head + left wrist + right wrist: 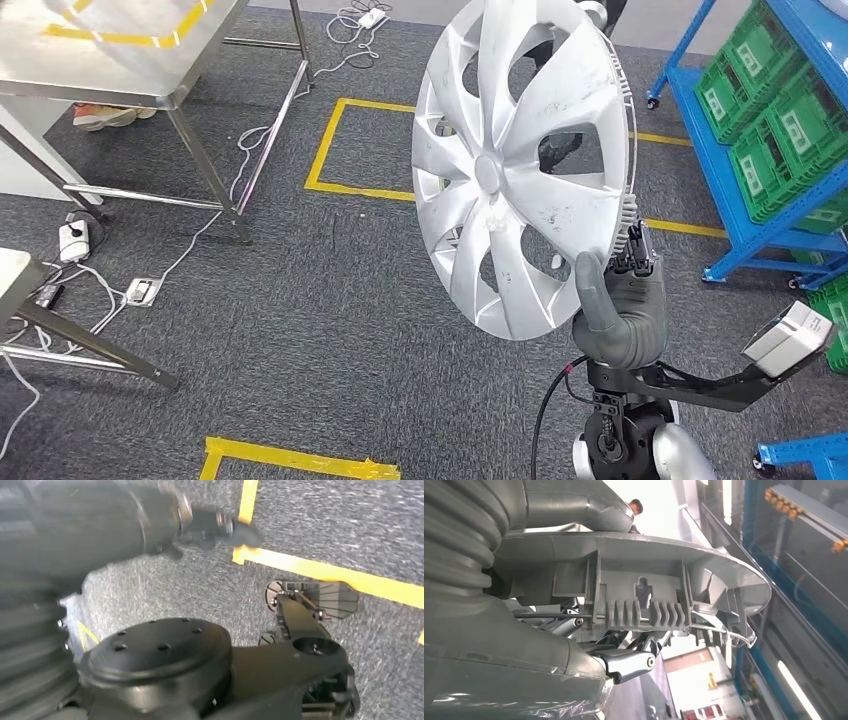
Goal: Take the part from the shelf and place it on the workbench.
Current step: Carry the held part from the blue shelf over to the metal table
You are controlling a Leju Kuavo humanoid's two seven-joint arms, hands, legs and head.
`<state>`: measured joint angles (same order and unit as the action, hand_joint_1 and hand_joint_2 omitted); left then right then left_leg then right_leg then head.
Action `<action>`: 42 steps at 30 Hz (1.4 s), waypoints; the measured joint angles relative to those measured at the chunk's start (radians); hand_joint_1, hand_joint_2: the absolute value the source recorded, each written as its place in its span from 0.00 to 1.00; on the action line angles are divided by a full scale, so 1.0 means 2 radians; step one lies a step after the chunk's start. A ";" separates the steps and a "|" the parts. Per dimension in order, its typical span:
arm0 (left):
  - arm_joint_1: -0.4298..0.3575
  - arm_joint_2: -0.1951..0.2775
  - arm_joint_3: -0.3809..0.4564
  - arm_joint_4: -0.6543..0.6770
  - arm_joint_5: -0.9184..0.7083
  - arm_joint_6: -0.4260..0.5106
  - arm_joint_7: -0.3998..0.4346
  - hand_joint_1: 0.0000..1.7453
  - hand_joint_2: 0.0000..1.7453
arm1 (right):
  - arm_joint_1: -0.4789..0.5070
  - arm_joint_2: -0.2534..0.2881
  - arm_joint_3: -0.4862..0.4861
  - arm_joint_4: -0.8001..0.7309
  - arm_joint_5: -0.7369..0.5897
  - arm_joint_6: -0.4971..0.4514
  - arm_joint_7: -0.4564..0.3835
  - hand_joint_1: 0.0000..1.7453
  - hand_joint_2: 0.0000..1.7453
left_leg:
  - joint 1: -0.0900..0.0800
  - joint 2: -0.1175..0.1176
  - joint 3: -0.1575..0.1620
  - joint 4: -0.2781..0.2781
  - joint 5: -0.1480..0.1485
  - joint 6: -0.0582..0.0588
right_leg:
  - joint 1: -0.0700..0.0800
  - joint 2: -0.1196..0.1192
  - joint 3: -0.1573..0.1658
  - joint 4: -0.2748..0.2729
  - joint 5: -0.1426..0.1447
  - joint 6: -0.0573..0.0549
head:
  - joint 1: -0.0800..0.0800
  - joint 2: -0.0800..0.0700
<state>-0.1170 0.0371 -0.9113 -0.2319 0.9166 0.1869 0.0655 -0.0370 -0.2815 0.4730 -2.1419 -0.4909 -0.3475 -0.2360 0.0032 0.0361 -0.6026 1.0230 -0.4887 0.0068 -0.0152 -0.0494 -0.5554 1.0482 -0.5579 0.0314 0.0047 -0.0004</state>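
Hubcap (520,165) stands upright on edge above my right hand (622,310), face toward the head camera, pinched at its lower rim: thumb across the front, fingers (634,255) behind the rim. Beyond the fingers to the right is the blue shelf (745,235); the steel workbench (120,60) lies well apart, far left. My left hand (210,527) hangs low, open and empty.

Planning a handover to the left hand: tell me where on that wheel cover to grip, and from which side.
Grip the wheel cover at its outer rim, left edge, opposite the right hand pinching the lower right rim. It stands nearly upright, face toward the camera, so that edge is free; spoke openings there give fingers purchase.
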 joint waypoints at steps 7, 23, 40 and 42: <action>0.000 0.000 0.000 0.000 0.000 -0.002 -0.011 0.00 1.00 | 0.000 0.000 0.005 0.008 0.008 0.001 0.001 1.00 1.00 | -0.008 -0.034 0.002 0.000 0.002 0.008 | 0.004 0.028 -0.039 0.079 -0.014 -0.012 | 0.016 0.000; 0.001 -0.017 -0.001 0.000 -0.023 -0.014 -0.052 0.00 1.00 | -0.040 -0.001 0.011 -0.004 0.057 -0.024 0.072 1.00 1.00 | 0.008 0.002 -0.029 0.060 -0.016 -0.029 | 0.001 -0.003 0.014 -0.029 0.022 -0.017 | -0.002 0.000; 0.000 -0.024 -0.001 0.000 -0.015 -0.015 -0.056 0.00 1.00 | -0.065 -0.003 0.027 -0.012 0.062 -0.026 0.069 1.00 1.00 | -0.006 -0.051 -0.004 0.010 -0.001 0.007 | 0.010 0.048 -0.010 0.008 0.021 -0.025 | 0.021 0.000; 0.001 -0.025 -0.001 0.000 -0.014 -0.015 -0.057 0.00 1.00 | -0.068 -0.003 0.028 -0.012 0.062 -0.026 0.068 1.00 1.00 | -0.005 -0.056 -0.008 0.010 0.002 0.003 | 0.012 0.051 -0.004 -0.008 0.023 -0.028 | 0.022 0.000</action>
<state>-0.1157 -0.0137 -0.9126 -0.2322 0.8880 0.1574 -0.0482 -0.1728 -0.2881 0.5294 -2.1654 -0.3677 -0.3988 -0.1000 -0.0060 -0.0768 -0.6177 1.0422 -0.4850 0.0131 0.0084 0.0533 -0.5634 1.0322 -0.5112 -0.0241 0.0492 -0.0004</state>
